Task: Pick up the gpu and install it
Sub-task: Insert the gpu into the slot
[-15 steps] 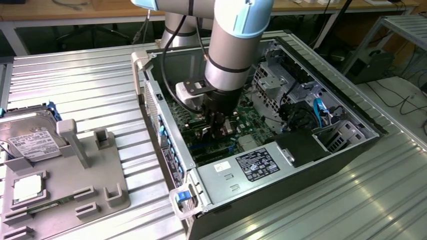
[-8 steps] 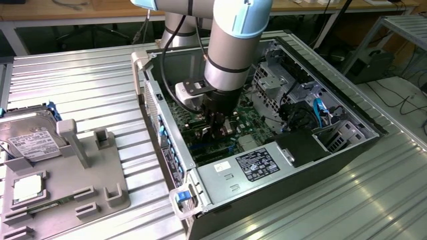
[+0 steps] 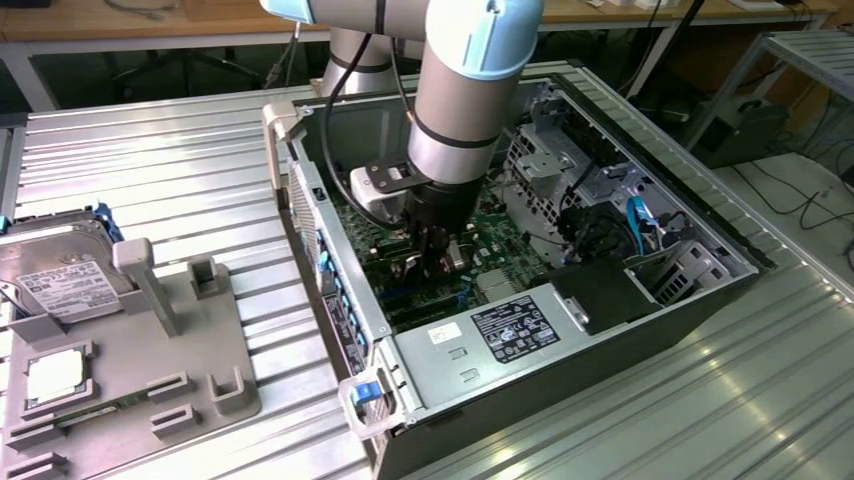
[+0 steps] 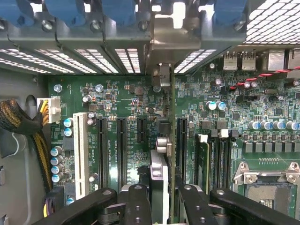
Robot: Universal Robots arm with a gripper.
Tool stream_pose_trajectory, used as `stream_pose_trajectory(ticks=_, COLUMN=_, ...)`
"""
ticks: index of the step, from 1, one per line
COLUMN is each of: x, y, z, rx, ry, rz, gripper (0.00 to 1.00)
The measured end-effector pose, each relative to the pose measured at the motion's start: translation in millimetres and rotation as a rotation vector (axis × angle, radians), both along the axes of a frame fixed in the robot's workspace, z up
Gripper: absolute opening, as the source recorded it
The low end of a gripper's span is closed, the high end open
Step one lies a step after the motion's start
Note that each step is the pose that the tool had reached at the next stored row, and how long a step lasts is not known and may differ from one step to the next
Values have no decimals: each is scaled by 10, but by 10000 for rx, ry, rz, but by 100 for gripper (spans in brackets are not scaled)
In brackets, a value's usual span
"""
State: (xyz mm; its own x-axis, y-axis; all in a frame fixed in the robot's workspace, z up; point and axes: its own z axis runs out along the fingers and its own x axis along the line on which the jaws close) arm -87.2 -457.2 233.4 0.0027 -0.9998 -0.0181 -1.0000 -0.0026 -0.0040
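Your gripper (image 4: 161,197) is clamped on the gpu (image 4: 163,154), fingers (image 4: 137,206) pinching the card on edge from both sides, so it's partly closed around a thin board. In the exterior view the gripper (image 3: 434,255) is down inside the open computer case (image 3: 694,225), right over the motherboard (image 4: 122,98). The card hangs vertically, its metal end bracket pointing at the rear slot openings (image 4: 161,47).

Risks from here: the card's lower edge sits just beside a long black expansion slot (image 4: 182,140), and you can't tell if the edge is actually lined up in it or riding next to it. Push down misaligned and you'd likely jam the contacts on the slot wall or flex the board. The bracket could also catch the rear frame instead of sliding into its gap. The memory slots (image 4: 213,154) are close on one side, so a sideways slip could hit them. The grip looks narrow on a thin edge, so the card might tilt under load.

Outside the case, the hard drive (image 3: 54,270) and processor chip (image 3: 56,372) sit on the grey holder (image 3: 200,390), well apart.
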Motion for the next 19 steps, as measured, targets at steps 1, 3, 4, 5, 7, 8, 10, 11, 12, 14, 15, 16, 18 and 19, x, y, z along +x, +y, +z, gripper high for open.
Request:
stream_pose_trajectory(ticks=1, x=0, y=0, z=-1, rx=2, ry=-1, rz=-1, gripper=28)
stream_pose_trajectory(ticks=3, x=0, y=0, z=-2, rx=4, ry=-2, rz=0, gripper=28)
stream_pose_trajectory(ticks=4, x=0, y=0, z=-1, rx=4, ry=-1, rz=0, gripper=28)
stream_pose_trajectory(ticks=5, x=0, y=0, z=-1, rx=4, ry=-2, rz=0, gripper=28)
stream_pose_trajectory(ticks=7, x=0, y=0, z=-1, rx=4, ry=-2, rz=0, gripper=28)
stream_pose_trajectory(ticks=8, x=0, y=0, z=-1, rx=4, ry=-2, rz=0, gripper=28)
stream_pose_trajectory(ticks=10, x=0, y=0, z=-1, rx=4, ry=-2, rz=1, gripper=28)
stream_pose_trajectory(ticks=11, x=0, y=0, z=-1, rx=4, ry=-2, rz=0, gripper=28)
stream_pose_trajectory(ticks=12, x=0, y=0, z=-1, rx=4, ry=-2, rz=0, gripper=28)
stream_pose_trajectory(ticks=14, x=0, y=0, z=-2, rx=4, ry=-2, rz=0, gripper=28)
stream_pose_trajectory(ticks=15, x=0, y=0, z=-2, rx=4, ry=-2, rz=0, gripper=28)
stream_pose_trajectory(ticks=16, x=0, y=0, z=-1, rx=3, ry=-2, rz=0, gripper=28)
stream_pose_trajectory(ticks=18, x=1, y=3, z=-5, rx=26, ry=-9, rz=-1, gripper=28)
stream_pose_trajectory(ticks=19, x=1, y=4, z=-9, rx=32, ry=-14, rz=-1, gripper=29)
